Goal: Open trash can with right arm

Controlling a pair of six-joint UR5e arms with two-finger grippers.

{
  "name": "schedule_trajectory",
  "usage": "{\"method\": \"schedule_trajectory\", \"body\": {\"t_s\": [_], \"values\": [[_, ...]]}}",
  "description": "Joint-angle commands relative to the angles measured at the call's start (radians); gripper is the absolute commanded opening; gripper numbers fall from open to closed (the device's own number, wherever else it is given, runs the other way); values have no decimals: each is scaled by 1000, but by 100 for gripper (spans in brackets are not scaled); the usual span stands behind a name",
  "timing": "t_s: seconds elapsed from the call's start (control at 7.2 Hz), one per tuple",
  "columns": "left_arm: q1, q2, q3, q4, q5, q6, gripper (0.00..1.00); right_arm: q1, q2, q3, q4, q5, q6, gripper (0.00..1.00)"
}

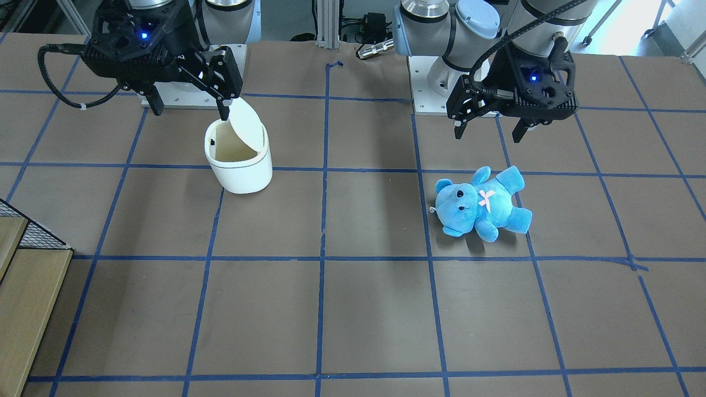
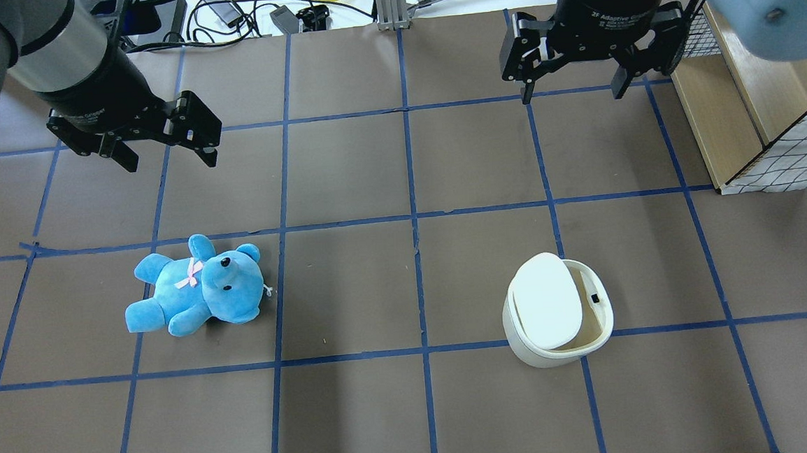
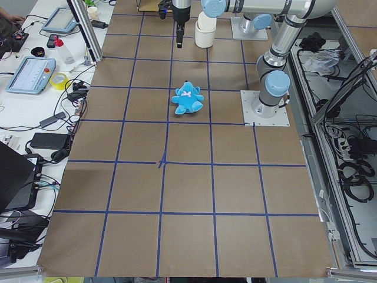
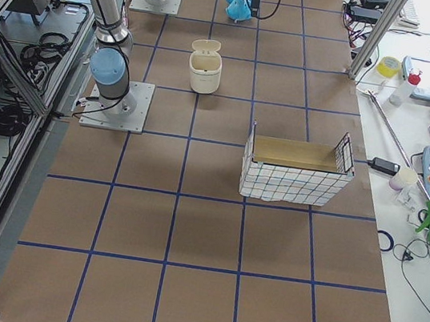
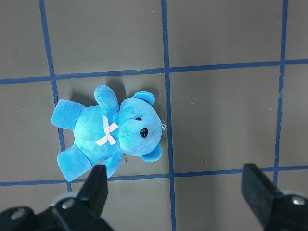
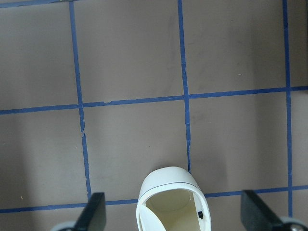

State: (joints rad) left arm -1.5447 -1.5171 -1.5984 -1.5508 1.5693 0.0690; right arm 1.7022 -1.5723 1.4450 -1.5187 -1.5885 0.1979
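Observation:
The white trash can stands on the table with its lid tilted up, so the beige inside shows. It also shows in the overhead view and in the right wrist view. My right gripper is open and empty and hangs well above the can. In the front-facing view one fingertip lines up with the lid's top edge. In the overhead view the right gripper stands apart from the can. My left gripper is open and empty above the blue teddy.
A blue teddy bear lies on its back under my left gripper. A wire basket with a wooden box stands on my right side of the table. Blue tape lines grid the brown table.

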Motion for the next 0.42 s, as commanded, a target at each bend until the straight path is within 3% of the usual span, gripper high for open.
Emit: {"method": "schedule_trajectory", "body": {"t_s": [0.0, 0.28], "values": [[0, 0, 0, 0, 0, 0, 100, 1, 0, 0, -1, 5, 0, 100], [0, 0, 0, 0, 0, 0, 100, 1, 0, 0, -3, 2, 0, 100]]}}
